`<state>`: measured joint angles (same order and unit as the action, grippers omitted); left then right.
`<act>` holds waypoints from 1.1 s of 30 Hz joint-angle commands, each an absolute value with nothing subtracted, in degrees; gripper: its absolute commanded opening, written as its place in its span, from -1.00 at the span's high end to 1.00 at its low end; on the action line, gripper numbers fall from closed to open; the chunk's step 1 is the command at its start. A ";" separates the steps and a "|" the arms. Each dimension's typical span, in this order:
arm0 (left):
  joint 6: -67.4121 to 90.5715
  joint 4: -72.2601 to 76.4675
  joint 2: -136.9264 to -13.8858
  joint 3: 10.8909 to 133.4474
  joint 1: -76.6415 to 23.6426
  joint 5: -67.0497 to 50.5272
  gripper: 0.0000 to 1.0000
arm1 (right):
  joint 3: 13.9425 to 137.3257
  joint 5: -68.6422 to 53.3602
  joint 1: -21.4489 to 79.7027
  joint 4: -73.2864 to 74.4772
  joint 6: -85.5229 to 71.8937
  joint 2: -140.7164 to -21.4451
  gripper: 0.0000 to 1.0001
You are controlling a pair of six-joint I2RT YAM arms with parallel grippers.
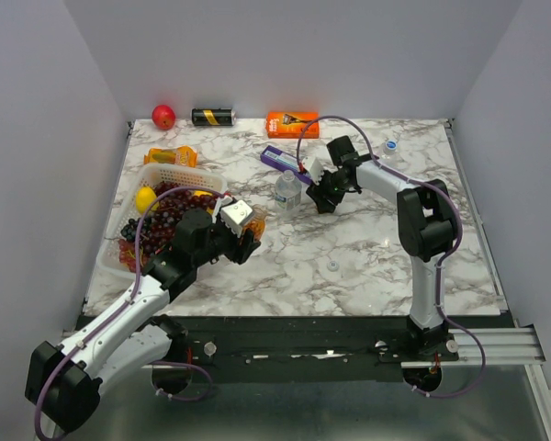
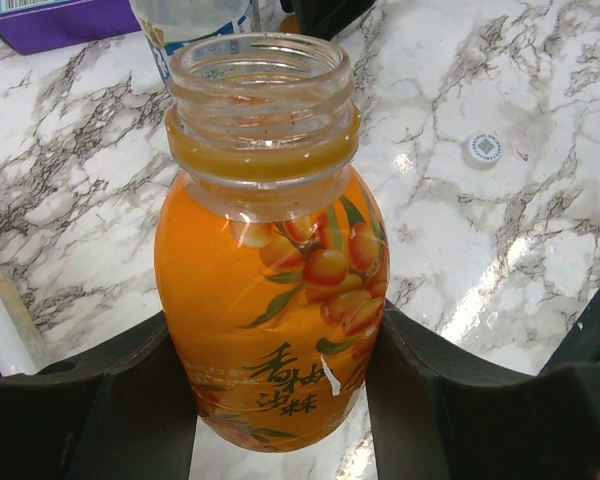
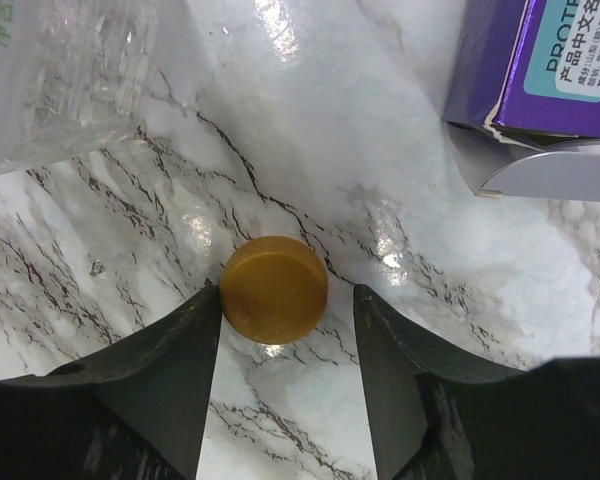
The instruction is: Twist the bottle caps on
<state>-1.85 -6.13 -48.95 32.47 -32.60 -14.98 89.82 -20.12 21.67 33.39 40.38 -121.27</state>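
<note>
My left gripper (image 2: pixel 277 325) is shut on the short orange bottle (image 2: pixel 270 290), which stands upright with its threaded mouth open and uncapped. From above, that bottle (image 1: pixel 248 220) sits beside the basket in my left gripper (image 1: pixel 239 231). The orange cap (image 3: pixel 274 289) lies flat on the marble between the fingers of my right gripper (image 3: pixel 287 300). The left finger touches it and a gap remains on the right, so the jaws are open. A clear bottle (image 1: pixel 287 191) stands just left of my right gripper (image 1: pixel 324 198). A whitish cap (image 1: pixel 332 265) lies loose.
A white basket (image 1: pixel 188 175) of fruit stands at the left, with an orange packet (image 1: pixel 172 157) behind it. A purple box (image 1: pixel 280 158) lies close behind the clear bottle. Along the back wall are a red fruit (image 1: pixel 163 116), a black can (image 1: pixel 212 117) and an orange box (image 1: pixel 291 122).
</note>
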 commanded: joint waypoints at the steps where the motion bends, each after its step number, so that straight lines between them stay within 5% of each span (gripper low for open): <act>1: -0.97 -4.22 -49.31 32.43 -32.17 -16.17 1.00 | 89.21 -18.11 21.71 31.03 39.99 -120.85 -0.24; 9: -0.44 -3.43 -50.01 32.17 -32.08 -16.96 1.00 | 89.65 -18.19 21.97 30.41 39.64 -120.94 -0.23; 15: -0.53 -3.16 -50.10 32.08 -32.08 -17.66 1.00 | 88.95 -17.41 21.97 30.58 38.94 -119.62 0.17; 23: -7.28 -0.26 -52.64 29.71 -32.69 -25.65 1.00 | 80.61 -20.99 19.34 39.09 39.02 -100.16 0.24; 33: -21.96 3.34 -58.44 30.05 -35.86 -35.50 1.00 | 84.02 -46.75 23.72 57.12 48.60 -78.41 0.16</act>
